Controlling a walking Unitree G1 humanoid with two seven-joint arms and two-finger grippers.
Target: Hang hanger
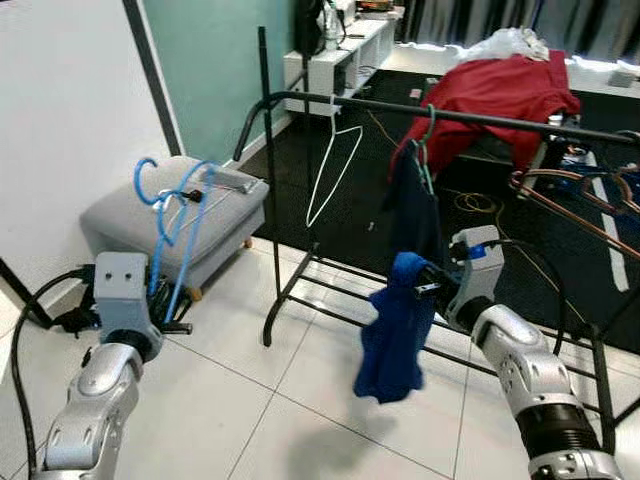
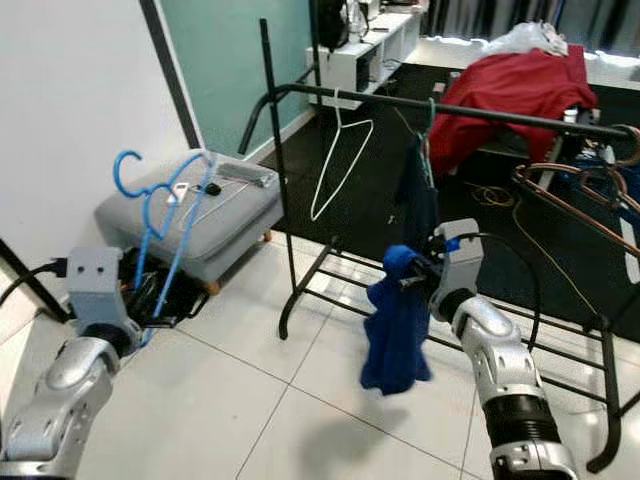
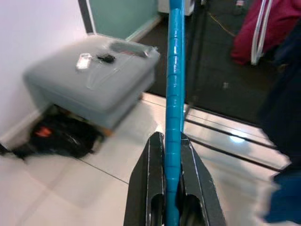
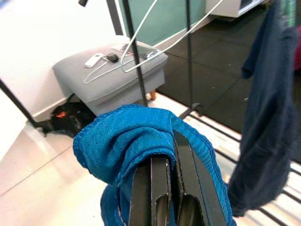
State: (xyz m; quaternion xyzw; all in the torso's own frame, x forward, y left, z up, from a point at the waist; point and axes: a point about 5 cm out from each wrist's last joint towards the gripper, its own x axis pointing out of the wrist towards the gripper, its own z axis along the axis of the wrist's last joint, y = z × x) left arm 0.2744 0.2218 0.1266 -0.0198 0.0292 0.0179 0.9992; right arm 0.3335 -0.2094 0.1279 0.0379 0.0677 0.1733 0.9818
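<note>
left end effector (image 3: 171,188) clamped tight on the shaft of a blue hanger (image 1: 170,215), raised at the robot's left, in front of a grey ottoman (image 1: 215,220) by the white wall. right end effector (image 4: 167,188) closed on a bunched blue garment (image 1: 393,330), dangling just in front of a black clothes rack (image 1: 400,108). on the rack's top rail: a white wire hanger (image 1: 332,165) and a dark navy garment (image 1: 415,205) on a green hanger. beyond, a red cloth (image 1: 500,90) over furniture.
</note>
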